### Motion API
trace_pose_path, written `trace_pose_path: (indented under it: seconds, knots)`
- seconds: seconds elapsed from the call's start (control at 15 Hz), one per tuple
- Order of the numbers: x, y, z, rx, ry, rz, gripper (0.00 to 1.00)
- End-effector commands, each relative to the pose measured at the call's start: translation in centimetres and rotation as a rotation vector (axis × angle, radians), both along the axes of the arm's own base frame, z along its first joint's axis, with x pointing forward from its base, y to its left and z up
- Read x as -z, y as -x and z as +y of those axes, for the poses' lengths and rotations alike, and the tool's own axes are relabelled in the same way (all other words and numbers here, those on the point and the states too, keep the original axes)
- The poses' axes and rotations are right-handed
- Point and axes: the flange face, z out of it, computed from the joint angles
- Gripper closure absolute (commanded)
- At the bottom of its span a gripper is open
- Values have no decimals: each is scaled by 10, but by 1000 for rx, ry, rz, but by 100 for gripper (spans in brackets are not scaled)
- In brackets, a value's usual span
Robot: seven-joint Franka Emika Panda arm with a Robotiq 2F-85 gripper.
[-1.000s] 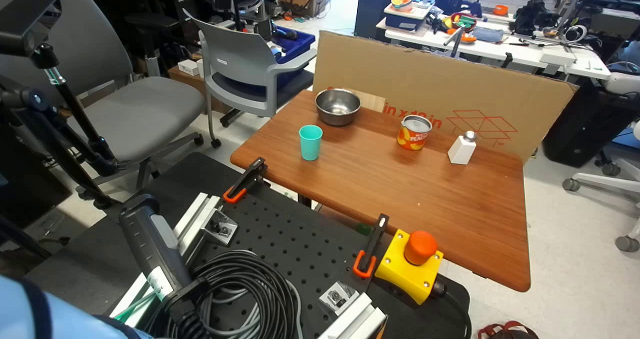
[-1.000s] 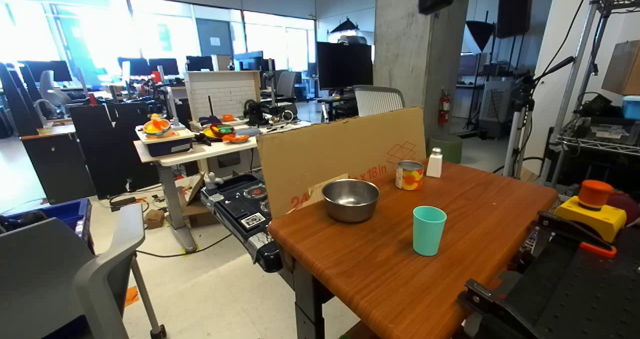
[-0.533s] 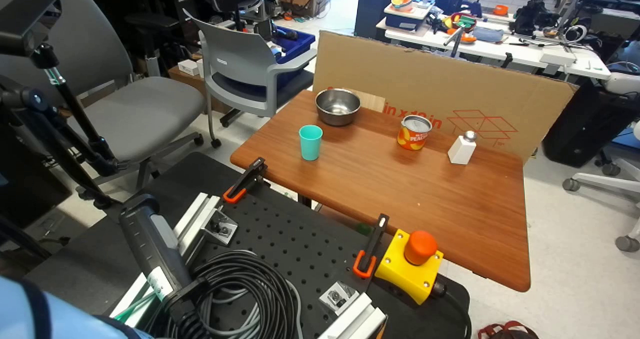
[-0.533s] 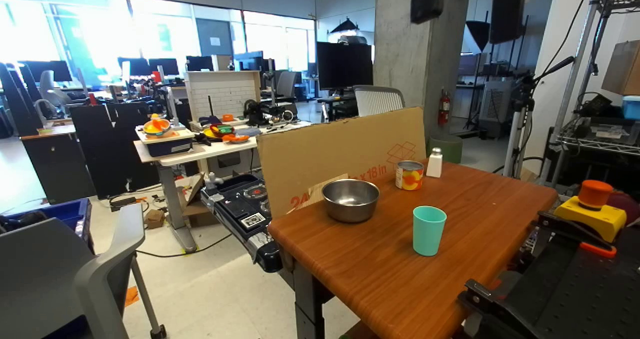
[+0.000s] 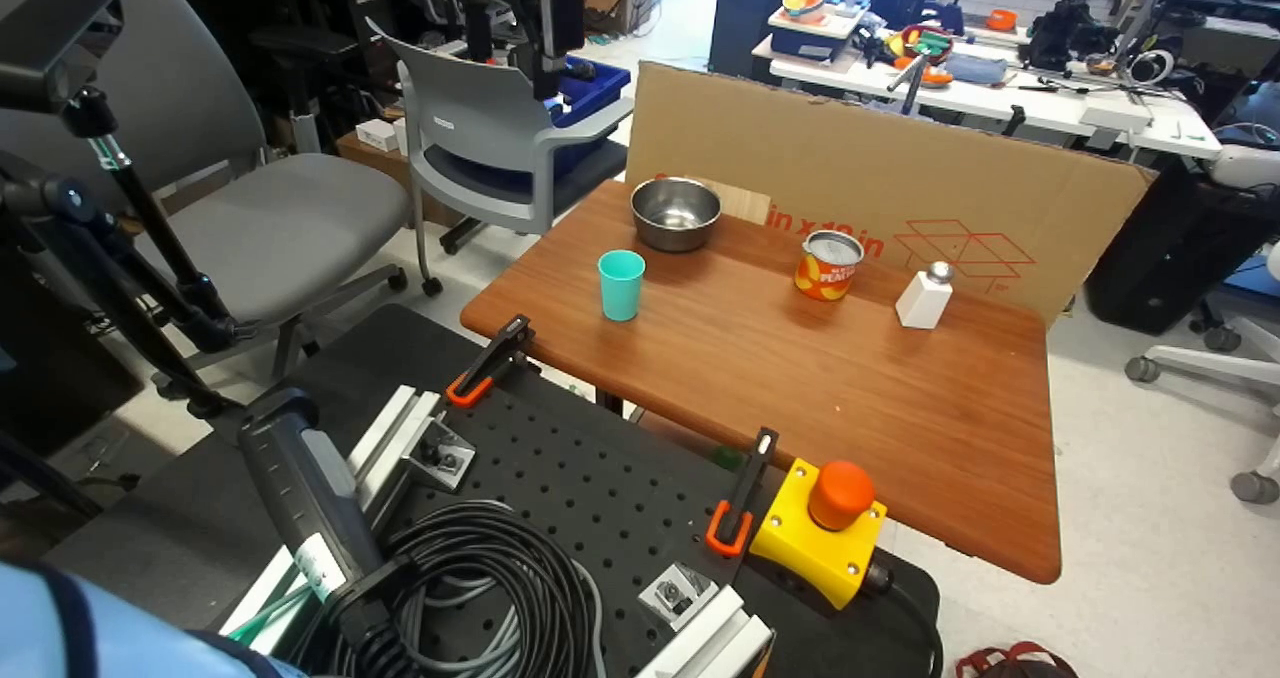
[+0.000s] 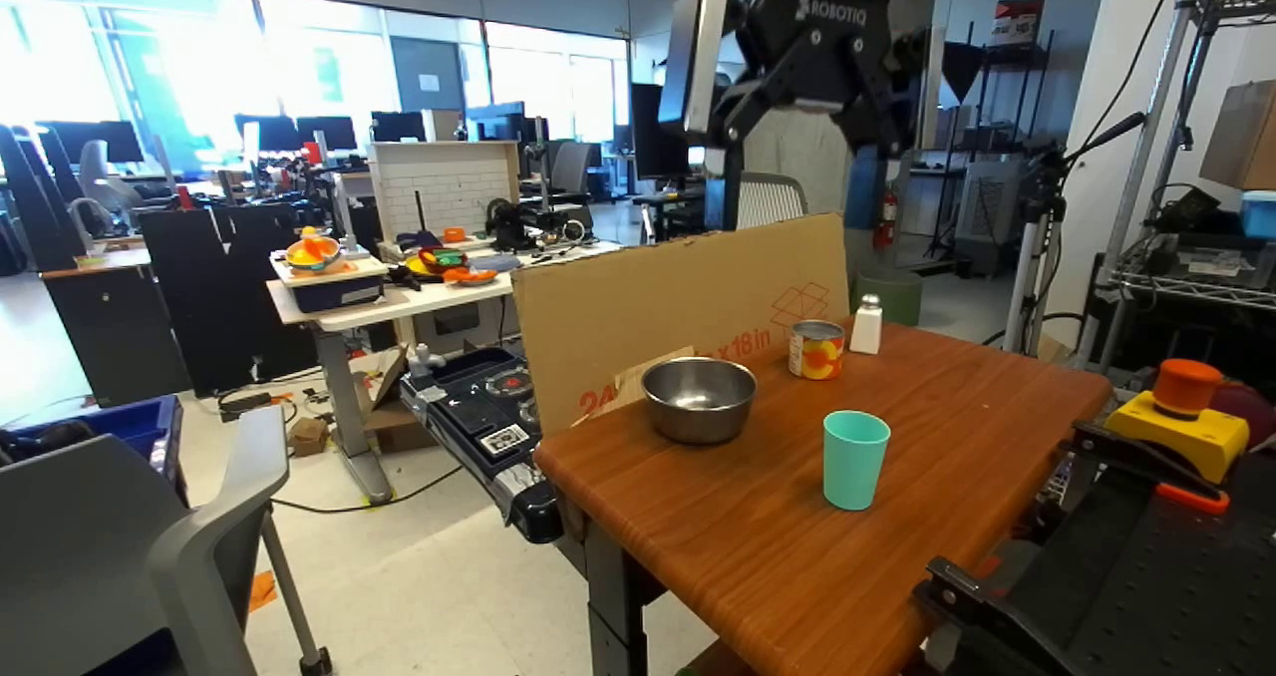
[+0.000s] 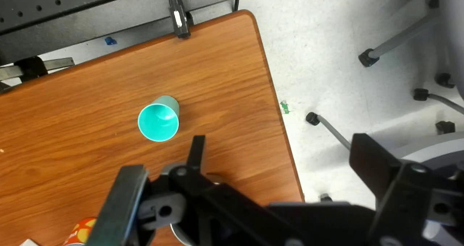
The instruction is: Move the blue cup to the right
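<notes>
The blue cup is a teal tumbler standing upright on the brown table, seen in both exterior views (image 5: 621, 285) (image 6: 854, 460). In the wrist view the cup (image 7: 158, 119) is left of centre, and I see into its mouth. My gripper is open and empty, high above the table in both exterior views (image 5: 513, 63) (image 6: 795, 192). In the wrist view its two fingers (image 7: 280, 140) are wide apart, with table edge and floor between them. The cup is apart from the fingers, up and left of the left one.
A metal bowl (image 5: 676, 215) stands behind the cup. A peach can (image 5: 829, 265) and a white shaker (image 5: 925, 296) stand farther along the brown table (image 5: 800, 378). A cardboard panel (image 5: 880, 178) lines the far edge. Clamps (image 5: 742, 493) and a yellow stop-button box (image 5: 820, 536) sit at the near edge.
My gripper has come down into both exterior views from above; before, only dark parts showed at the top of an exterior view. The cup and other table objects have not moved.
</notes>
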Motion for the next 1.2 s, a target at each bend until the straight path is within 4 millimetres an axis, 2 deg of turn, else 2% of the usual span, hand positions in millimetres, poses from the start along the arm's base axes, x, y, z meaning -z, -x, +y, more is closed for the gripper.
trace_pose_path:
  seconds: [0.0, 0.67, 1.13]
  knots:
    - [27, -20, -3, 16, 29, 2, 0]
    - [99, -33, -36, -69, 149, 54, 0]
    - [139, -35, -34, -101, 170, -5, 0]
